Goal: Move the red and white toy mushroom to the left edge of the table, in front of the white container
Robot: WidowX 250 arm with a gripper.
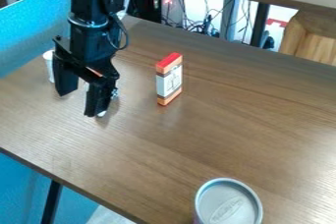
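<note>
Your gripper hangs far left, fingers spread, beside what may be a small pale object; the box stands upright, right of it, the can sitting near.

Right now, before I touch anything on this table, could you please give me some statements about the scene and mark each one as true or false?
1. The orange and white box stands upright on the table. True.
2. The gripper is nearer to the box than to the can. True.
3. The gripper is closed around the box. False: its fingers are spread apart, and the box stands free beside it.
4. The can lies on its side. False: it stands upright, with its lid facing up.
5. The panel along the left side is red. False: the panel is blue.
6. The top of the box is red. True.
</note>
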